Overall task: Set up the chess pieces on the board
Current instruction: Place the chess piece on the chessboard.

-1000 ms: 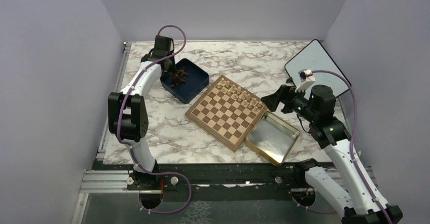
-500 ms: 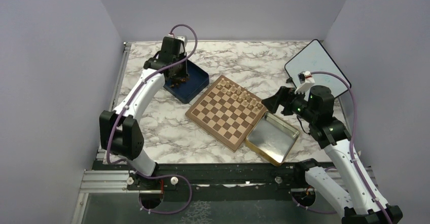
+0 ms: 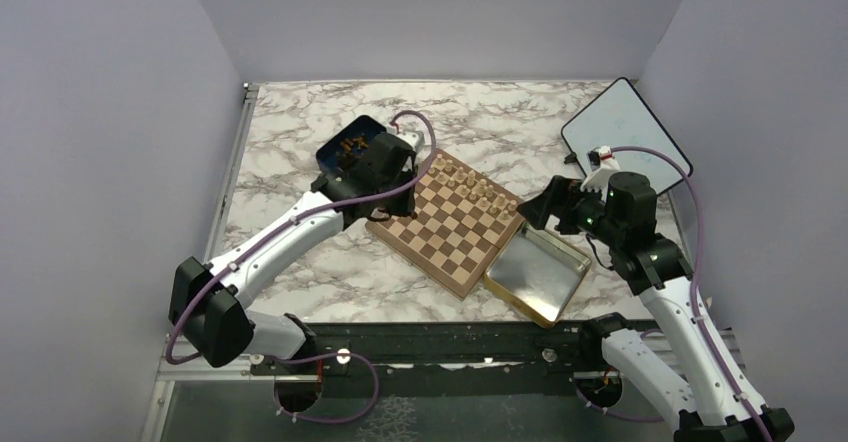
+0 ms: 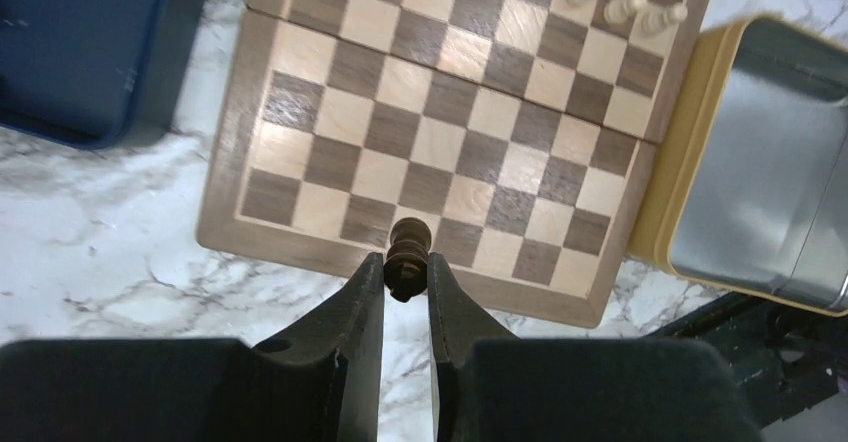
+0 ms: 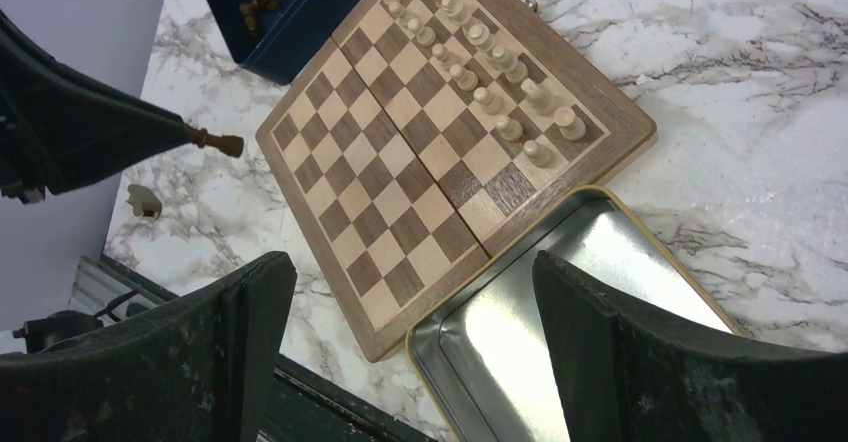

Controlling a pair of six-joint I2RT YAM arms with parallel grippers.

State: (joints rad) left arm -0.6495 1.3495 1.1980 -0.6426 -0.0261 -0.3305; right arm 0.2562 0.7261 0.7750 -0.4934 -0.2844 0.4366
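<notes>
The board (image 3: pixel 450 230) lies diagonally mid-table, with pale beige chessmen (image 3: pixel 470 184) on its two far rows. My left gripper (image 3: pixel 390 194) hovers over the board's left border, shut on a dark brown chess piece (image 4: pixel 408 252) held between its fingertips (image 4: pixel 368 274). The piece also shows in the right wrist view (image 5: pixel 215 143). More dark chess pieces (image 3: pixel 352 144) lie in the dark blue box (image 3: pixel 338 157) behind the left arm. My right gripper (image 3: pixel 535 207) is open and empty above the board's right corner and the tray.
A gold-rimmed metal tray (image 3: pixel 540 270) sits against the board's near-right side. A white tablet-like panel (image 3: pixel 625 127) lies at the back right. Marble tabletop (image 3: pixel 300 252) surrounds the board, with walls on three sides.
My left arm has swung from the blue box to the board's left edge, carrying a dark piece. The right arm has barely moved.
</notes>
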